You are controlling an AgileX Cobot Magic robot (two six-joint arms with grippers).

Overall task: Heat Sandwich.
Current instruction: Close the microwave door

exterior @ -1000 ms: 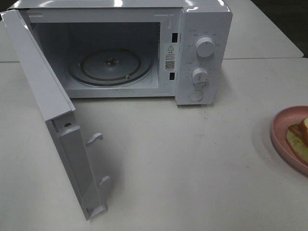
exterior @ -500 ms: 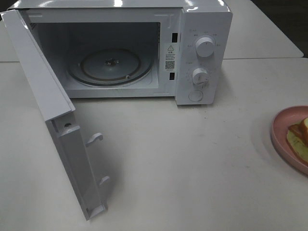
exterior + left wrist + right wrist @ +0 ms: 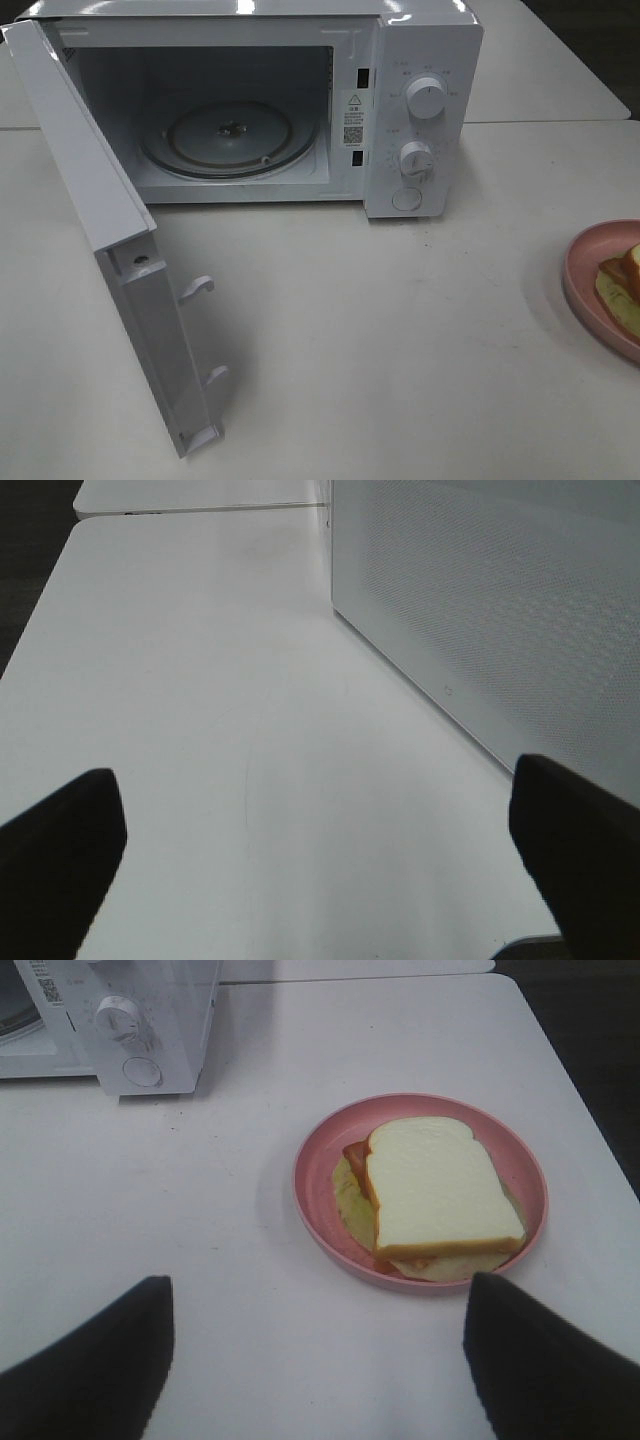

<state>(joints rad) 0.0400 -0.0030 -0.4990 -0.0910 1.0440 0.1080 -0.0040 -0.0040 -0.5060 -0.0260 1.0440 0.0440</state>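
Both jaws spread wide and empty, right gripper (image 3: 318, 1360) hovers short of the white-bread sandwich (image 3: 435, 1197), scene unchanged, lower centre.

L hand (image 3: 320, 865) spread wide, R hand (image 3: 318, 1355) spread

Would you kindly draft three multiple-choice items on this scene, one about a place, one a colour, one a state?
1. Where is the sandwich?
A. on the turntable
B. on the plate, on the table
C. on top of the microwave

2. What colour is the plate?
A. pink
B. blue
C. white

3. How does the microwave door stand?
A. shut
B. removed
C. swung wide open

Key:
1 B: it lies on the plate, right of the microwave; the turntable is bare.
2 A: the rim is pink.
3 C: the cavity is exposed.
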